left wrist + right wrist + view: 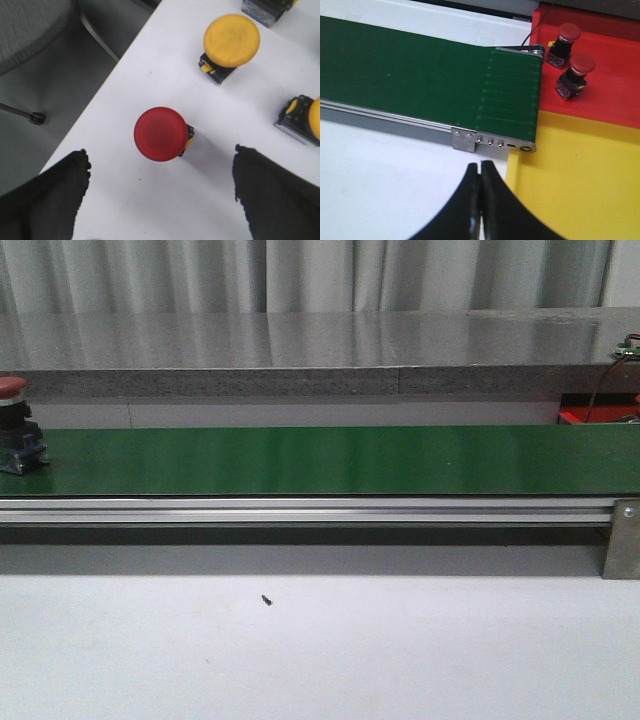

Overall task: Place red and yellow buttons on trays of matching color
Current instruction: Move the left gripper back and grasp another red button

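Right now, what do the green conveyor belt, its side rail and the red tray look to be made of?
Green conveyor belt: matte rubber or PVC by its look, with soft sheen and ribbing at the end roller. Silver side rail: probably extruded aluminium, brushed and grooved. Red tray: likely smooth plastic, evenly coloured, though painted metal is possible.

A long green conveyor belt (330, 460) on a metal rail (300, 510), a small dark screw (266, 599) on the white table (320, 650), grey curtains (300, 275) behind.

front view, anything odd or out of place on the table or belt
Only a small dark speck, maybe a loose screw, lies alone on the white table in front of the conveyor belt. A red button stands upright at the belt's left end; nothing is spilled or damaged.
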Motion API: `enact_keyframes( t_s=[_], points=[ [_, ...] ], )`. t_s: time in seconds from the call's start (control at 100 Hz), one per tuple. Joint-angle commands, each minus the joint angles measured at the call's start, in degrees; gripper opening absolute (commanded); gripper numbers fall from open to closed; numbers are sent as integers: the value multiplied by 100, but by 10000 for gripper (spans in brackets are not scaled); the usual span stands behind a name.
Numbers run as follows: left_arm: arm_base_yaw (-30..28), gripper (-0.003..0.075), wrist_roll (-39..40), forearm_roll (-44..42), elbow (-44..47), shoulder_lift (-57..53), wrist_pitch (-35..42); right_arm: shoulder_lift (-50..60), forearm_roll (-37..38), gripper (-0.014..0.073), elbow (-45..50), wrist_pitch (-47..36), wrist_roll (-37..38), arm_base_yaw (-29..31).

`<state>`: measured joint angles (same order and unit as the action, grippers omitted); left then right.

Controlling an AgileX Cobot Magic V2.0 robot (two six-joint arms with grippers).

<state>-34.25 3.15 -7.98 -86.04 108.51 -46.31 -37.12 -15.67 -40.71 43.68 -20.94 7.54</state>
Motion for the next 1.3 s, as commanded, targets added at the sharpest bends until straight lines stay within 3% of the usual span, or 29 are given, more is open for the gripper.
enact_keyframes(
  t_s=[0.0,0.64,1.29],
  points=[
    [-8,575,76,-25,-159,-107,255,19,-84,-68,-133,-329,-17,10],
    [-8,575,76,-26,-159,451,884,19,-84,-68,-133,-329,-17,10],
    [-8,543,90,-35,-159,451,806,19,-84,-68,-133,-329,-17,10]
  ],
)
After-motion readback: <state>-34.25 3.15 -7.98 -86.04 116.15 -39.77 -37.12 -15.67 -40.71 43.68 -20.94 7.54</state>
